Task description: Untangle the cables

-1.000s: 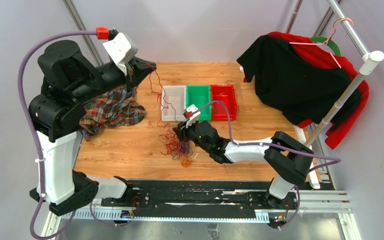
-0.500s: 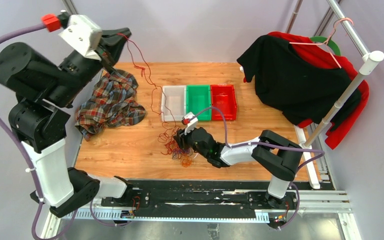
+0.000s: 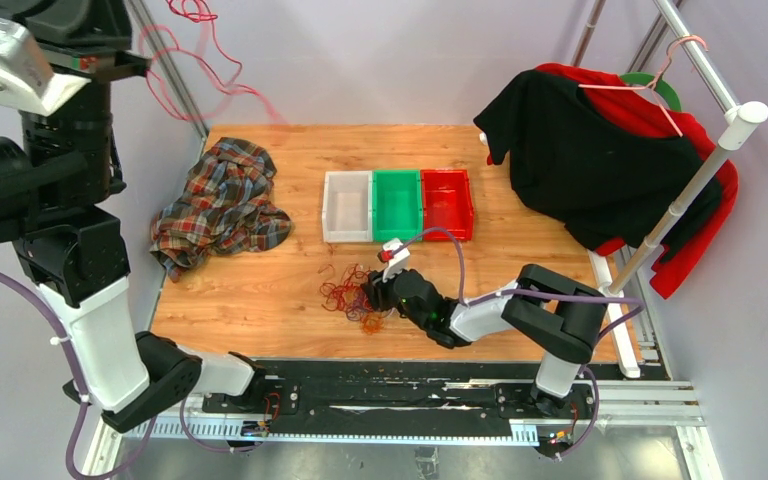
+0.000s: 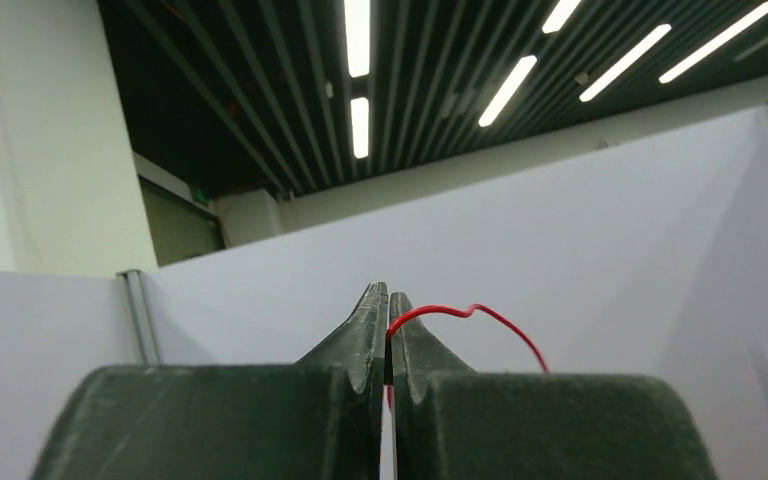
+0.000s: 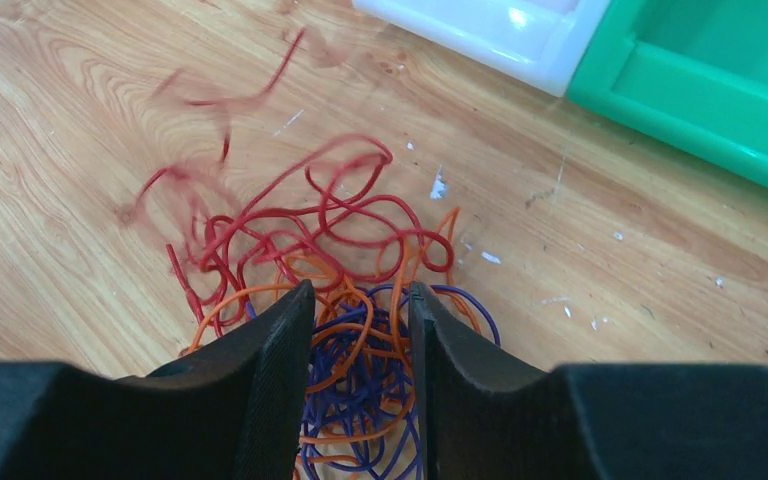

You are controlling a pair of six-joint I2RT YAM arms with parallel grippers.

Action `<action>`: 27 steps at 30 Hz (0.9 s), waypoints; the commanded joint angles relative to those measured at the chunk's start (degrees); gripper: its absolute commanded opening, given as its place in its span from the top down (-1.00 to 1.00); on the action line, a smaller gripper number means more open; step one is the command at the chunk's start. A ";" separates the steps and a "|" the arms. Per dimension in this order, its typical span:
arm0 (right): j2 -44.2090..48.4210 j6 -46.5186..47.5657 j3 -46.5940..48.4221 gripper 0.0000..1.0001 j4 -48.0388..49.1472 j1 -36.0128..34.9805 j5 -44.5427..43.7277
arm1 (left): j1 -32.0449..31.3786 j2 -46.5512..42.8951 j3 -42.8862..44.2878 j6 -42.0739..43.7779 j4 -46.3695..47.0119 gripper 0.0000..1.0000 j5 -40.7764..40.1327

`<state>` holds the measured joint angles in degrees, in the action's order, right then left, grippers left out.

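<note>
One red strand up high on my left, the tangle under my right.

My left gripper (image 4: 388,300), high above the left edge of the table (image 3: 260,290), is pinched tight on a single red cable (image 4: 460,312) that trails down toward the table's back edge. Near the front middle lies the heap of red, orange and purple cables (image 5: 340,230). My right gripper (image 5: 360,300) stands half-spread over it with loose orange and purple loops between its jaws, near the white bin (image 5: 500,30) and the green bin (image 5: 720,90).

Overhead and close right-wrist views on cables (image 3: 343,296); left-wrist view upward.
</note>
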<state>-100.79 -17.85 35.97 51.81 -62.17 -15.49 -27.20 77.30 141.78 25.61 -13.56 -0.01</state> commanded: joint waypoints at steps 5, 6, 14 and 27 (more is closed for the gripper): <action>3.21 -1.21 -4.73 0.21 1.20 -1.35 -3.26 | -0.40 2.55 1.32 4.03 12.18 0.99 -0.38; 3.65 -1.18 -5.14 0.21 1.10 -1.44 -3.35 | -0.40 2.37 0.47 3.91 12.48 0.99 -0.27; 11.25 -0.96 -10.29 0.32 -0.03 -1.64 -4.80 | -0.40 -1.41 -14.14 0.88 4.35 0.99 0.77; 36.03 -1.85 -19.64 0.10 -9.68 -1.59 -14.00 | -0.40 -1.89 -40.75 -5.71 -1.92 0.99 -0.90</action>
<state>-70.59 -18.90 17.56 46.24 -62.50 -23.90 -27.20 75.22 104.16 22.09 -14.31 -0.32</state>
